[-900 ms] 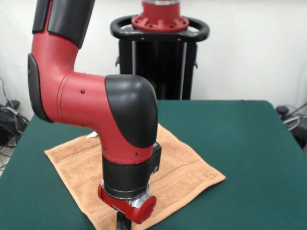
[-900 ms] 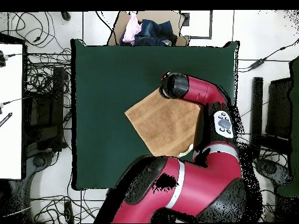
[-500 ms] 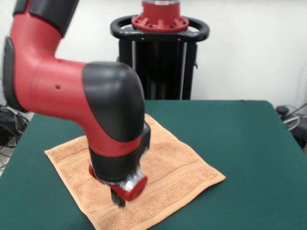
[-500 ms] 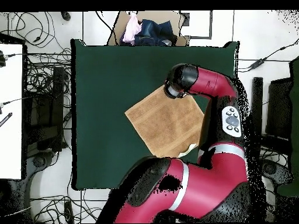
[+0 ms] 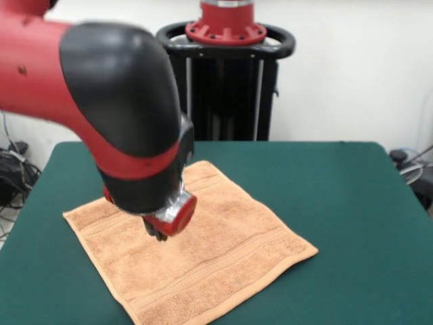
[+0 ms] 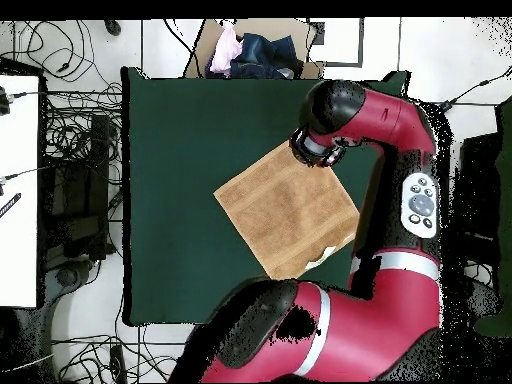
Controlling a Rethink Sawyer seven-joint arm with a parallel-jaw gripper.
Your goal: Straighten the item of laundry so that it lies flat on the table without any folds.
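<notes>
Towel [image 5: 203,264] spread flat on the green table [image 5: 352,223].
Gripper [image 5: 157,233] hangs above it (closed).

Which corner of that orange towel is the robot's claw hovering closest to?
The towel corner pointing away from the black stand, the bottom one in the front view. The claw hangs above the towel near it; the left, right and top corners all lie farther off on the green table.

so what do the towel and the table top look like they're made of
The towel looks like terry cloth: a soft, matte orange-tan pile with flatter woven bands near its ends. The table seems covered in a dark green felt-like cloth, matte and without shine or grain; what lies beneath it cannot be seen.
</notes>
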